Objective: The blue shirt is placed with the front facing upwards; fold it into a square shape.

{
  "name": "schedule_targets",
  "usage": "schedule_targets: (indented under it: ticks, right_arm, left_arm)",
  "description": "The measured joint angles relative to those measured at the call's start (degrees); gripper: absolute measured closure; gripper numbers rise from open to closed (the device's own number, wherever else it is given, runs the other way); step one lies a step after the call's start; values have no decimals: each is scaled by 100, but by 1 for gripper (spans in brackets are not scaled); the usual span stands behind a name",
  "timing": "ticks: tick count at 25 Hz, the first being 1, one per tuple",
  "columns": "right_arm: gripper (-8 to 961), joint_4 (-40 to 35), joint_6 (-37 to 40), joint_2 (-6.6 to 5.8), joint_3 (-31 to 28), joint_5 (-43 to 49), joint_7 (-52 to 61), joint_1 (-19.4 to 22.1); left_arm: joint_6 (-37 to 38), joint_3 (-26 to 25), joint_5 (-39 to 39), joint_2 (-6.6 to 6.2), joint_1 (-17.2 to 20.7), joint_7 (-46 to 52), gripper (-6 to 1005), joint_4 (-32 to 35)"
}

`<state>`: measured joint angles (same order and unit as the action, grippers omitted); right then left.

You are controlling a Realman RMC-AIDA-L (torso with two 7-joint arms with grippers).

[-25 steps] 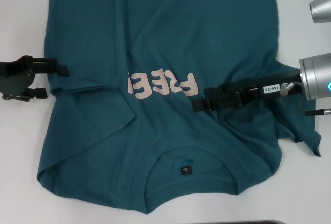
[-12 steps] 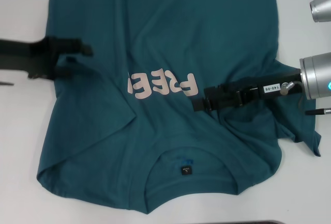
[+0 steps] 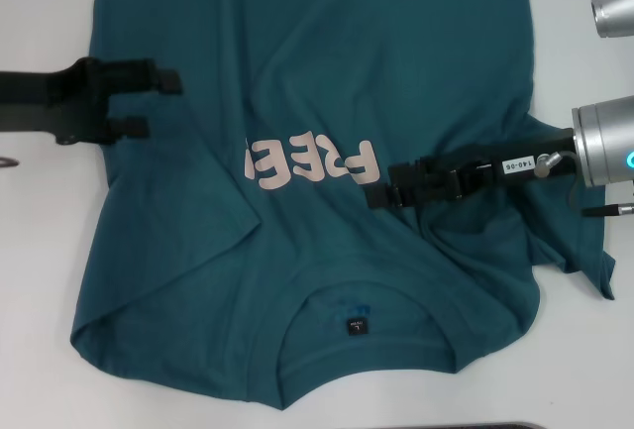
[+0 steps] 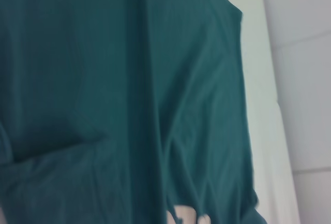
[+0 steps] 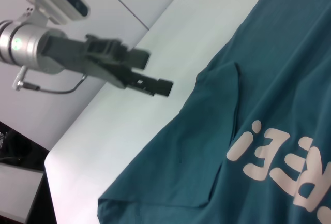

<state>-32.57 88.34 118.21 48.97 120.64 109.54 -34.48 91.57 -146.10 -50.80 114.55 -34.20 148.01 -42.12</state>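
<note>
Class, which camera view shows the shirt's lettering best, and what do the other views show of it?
The head view: the pink lettering, partly folded under, lies on the blue shirt, beside the right gripper. The right wrist view shows part of it, cut by the edge. The left wrist view catches only a scrap.

I can't read the blue shirt's (image 3: 327,82) last chest letter, folded under, and its hem runs off-frame.

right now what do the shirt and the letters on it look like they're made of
The blue shirt looks like soft matte knit, likely cotton: it creases and drapes without shine. The pale letters look like a flat print on the cloth, matte and opaque; ink or vinyl, I can't tell.
</note>
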Motion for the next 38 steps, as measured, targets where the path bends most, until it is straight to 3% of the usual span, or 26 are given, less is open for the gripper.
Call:
schedule_targets:
  ticks: [8, 13, 15, 17, 24, 26, 31, 38]
  right_arm:
    - [103, 26, 74, 2, -176, -304, 6, 12]
    - [104, 0, 398, -97, -424, -437, 7, 43]
    - [105, 0, 539, -197, -567, -439, 82, 63]
    - [105, -1, 661, -390, -697, -431, 405, 87]
    - [107, -112, 1231, -1274, -726, -270, 1739, 285]
    - [107, -282, 1319, -1442, -746, -34, 1970, 383]
    - [108, -590, 1554, -1624, -779, 572, 2317, 528]
    - [110, -676, 1623, -1619, -1027, 1320, 2408, 607]
  left_arm:
    - [1005, -663, -153, -8, 490, -1370, 62, -34]
    - [1208, -815, -311, 116, 921, -1962, 63, -41]
    - [1205, -839, -380, 168, 1010, -2039, 63, -42]
    - [1193, -864, -484, 197, 1084, -2077, 63, -42]
    - [1404, -914, -608, 153, 1081, -1661, 67, 27]
    - [1474, -1001, -680, 147, 1078, -1610, 67, 43]
    - [1513, -1157, -747, 134, 1078, -1529, 67, 96]
    - [1474, -1175, -748, 128, 1086, -1508, 66, 99]
